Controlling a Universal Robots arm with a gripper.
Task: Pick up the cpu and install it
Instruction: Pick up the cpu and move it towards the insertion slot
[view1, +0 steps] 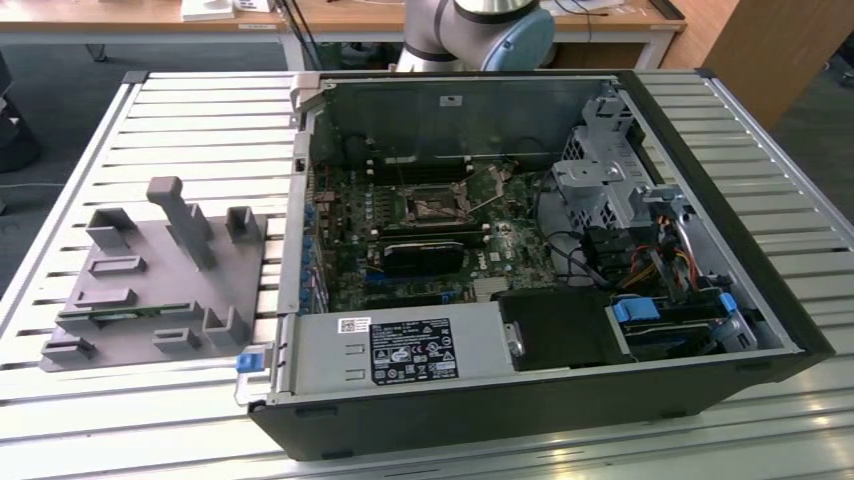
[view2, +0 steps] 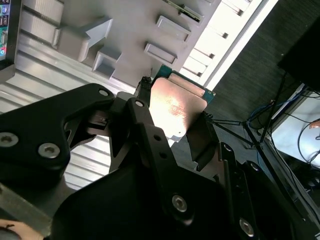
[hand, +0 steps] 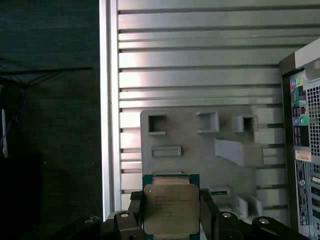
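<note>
In the exterior view an open computer case (view1: 534, 250) lies on the slatted metal surface (view1: 200, 110), with a grey fixture plate (view1: 147, 270) beside it on the exterior view's left; in the second wrist view the end effector (view2: 172, 112) is clenched on the cpu (view2: 175, 102), black fingers (view2: 145, 120) against opposite edges; in the first wrist view the cpu (hand: 171, 207), silver top showing, is held over the fixture plate's (hand: 200, 145) edge.
</note>
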